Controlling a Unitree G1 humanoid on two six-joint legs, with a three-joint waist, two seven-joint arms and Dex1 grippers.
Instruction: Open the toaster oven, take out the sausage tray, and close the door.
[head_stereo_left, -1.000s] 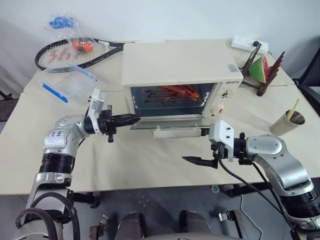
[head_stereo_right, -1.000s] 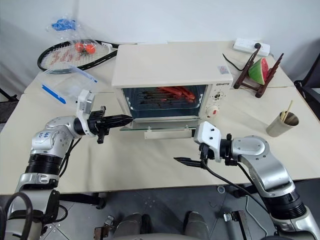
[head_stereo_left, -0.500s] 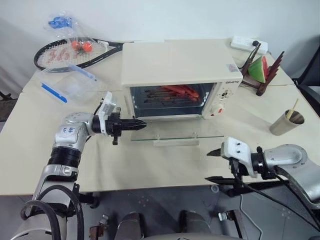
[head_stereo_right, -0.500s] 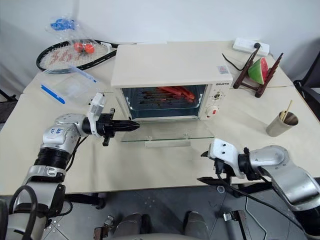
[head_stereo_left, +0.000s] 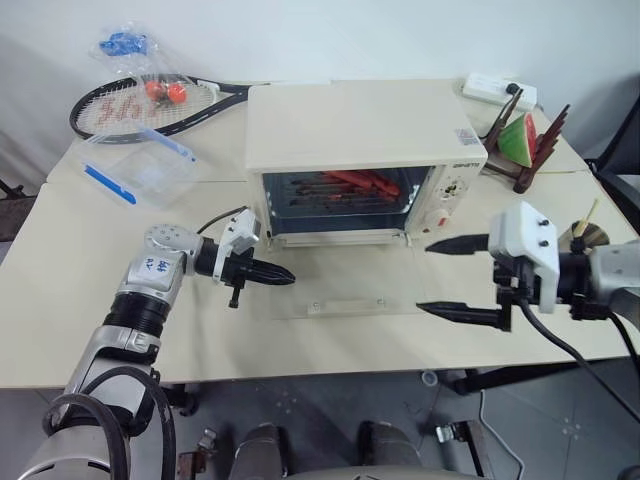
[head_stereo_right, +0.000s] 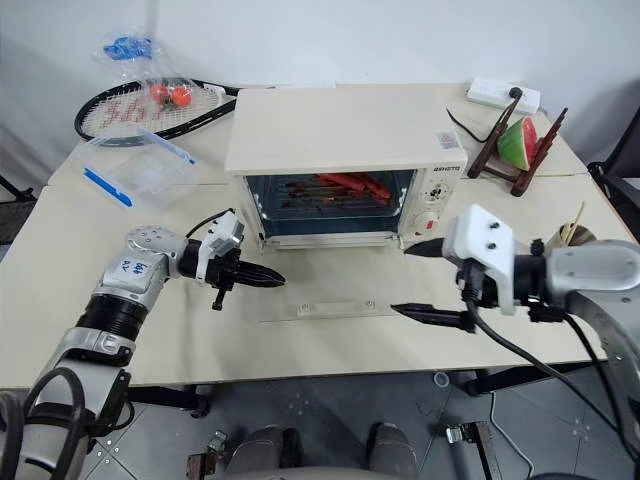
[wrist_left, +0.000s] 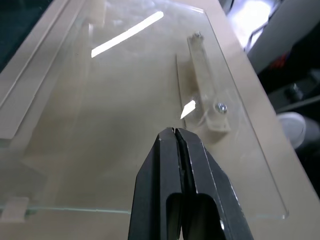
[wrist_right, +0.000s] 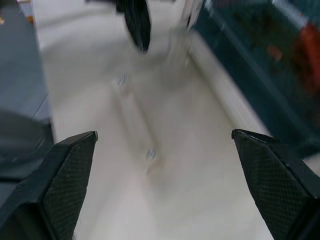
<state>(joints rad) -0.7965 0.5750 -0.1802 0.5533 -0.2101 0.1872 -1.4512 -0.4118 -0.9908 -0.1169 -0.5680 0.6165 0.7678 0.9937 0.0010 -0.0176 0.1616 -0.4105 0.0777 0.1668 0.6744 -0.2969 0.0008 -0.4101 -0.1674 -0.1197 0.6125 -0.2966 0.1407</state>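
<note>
Oven (head_stereo_left: 360, 125), frame centre: door (head_stereo_left: 345, 280) flat on bench, opening done; tray (head_stereo_left: 335, 188) inside; left gripper (head_stereo_left: 283, 277) closed, empty, over glass; right gripper (head_stereo_left: 452, 278) wide, empty, lower right; next, reach in for tray.

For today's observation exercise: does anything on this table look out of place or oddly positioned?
Mostly tidy. The odd item is a tennis racket lying behind the toaster oven with two small red fruits on its strings. The door lies flat open on the table, as expected; nothing looks spilled or broken.
</note>
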